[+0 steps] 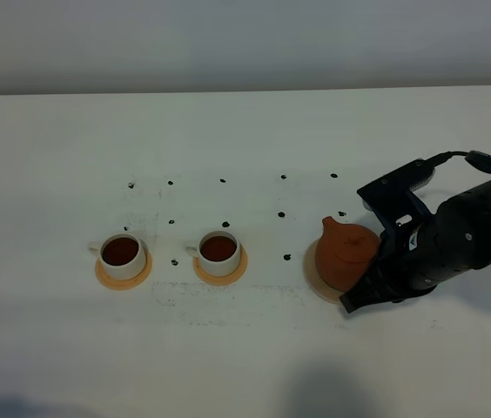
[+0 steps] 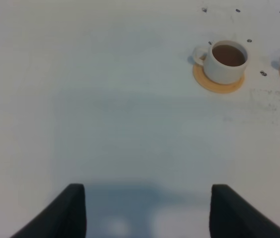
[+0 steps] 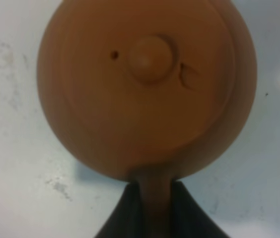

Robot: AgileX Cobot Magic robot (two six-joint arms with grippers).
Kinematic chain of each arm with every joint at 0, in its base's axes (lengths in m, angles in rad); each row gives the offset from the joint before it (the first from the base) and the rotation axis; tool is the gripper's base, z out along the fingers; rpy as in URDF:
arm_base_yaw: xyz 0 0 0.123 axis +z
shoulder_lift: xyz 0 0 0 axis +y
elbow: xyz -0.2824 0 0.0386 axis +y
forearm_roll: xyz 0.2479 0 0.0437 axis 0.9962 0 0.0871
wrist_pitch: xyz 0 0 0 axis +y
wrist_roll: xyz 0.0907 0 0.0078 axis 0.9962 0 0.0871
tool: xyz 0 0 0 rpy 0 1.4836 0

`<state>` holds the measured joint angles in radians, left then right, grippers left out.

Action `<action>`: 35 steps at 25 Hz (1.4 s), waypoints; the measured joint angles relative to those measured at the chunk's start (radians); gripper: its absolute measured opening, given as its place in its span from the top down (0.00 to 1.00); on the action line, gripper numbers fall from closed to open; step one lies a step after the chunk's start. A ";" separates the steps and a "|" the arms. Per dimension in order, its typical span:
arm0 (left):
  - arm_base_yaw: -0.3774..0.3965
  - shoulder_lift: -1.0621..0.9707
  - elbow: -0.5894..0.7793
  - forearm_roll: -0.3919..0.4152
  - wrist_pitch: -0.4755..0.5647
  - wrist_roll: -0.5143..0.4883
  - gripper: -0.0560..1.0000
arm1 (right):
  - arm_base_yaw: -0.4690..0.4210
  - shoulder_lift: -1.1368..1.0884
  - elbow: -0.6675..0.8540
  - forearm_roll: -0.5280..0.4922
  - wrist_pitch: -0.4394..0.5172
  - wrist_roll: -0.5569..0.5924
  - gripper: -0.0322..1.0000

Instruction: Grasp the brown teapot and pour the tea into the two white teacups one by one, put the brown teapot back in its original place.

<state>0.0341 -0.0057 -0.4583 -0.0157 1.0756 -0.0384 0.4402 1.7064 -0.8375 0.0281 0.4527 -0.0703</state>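
The right gripper [image 3: 152, 208] has its jaws clamped on the handle of the squat reddish-brown clay teapot [image 1: 346, 252], seemingly seated on its pale beige coaster disc [image 1: 313, 277], while the left gripper [image 2: 147, 213] holds its jaws apart over bare white table [image 2: 105, 109].

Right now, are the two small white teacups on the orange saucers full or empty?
Both filled: the left white teacup and right white teacup each show dark reddish-brown tea inside.

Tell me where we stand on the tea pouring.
Done: both white teacups hold brown tea. In hand: the right gripper is shut on the brown teapot handle, over its beige coaster. Left: release and withdraw. Left gripper is open, idle.
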 joint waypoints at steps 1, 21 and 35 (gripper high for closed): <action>0.000 0.000 0.000 0.000 0.000 0.000 0.44 | 0.000 0.009 0.000 0.000 0.000 0.000 0.85; 0.000 0.000 0.000 0.001 0.000 0.000 0.44 | 0.000 0.027 0.000 0.006 -0.009 0.022 0.48; 0.000 0.000 0.000 0.001 0.000 0.000 0.44 | 0.000 -0.278 0.001 -0.007 0.212 0.047 0.50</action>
<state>0.0341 -0.0057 -0.4583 -0.0148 1.0756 -0.0384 0.4402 1.4285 -0.8367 0.0209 0.6651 -0.0229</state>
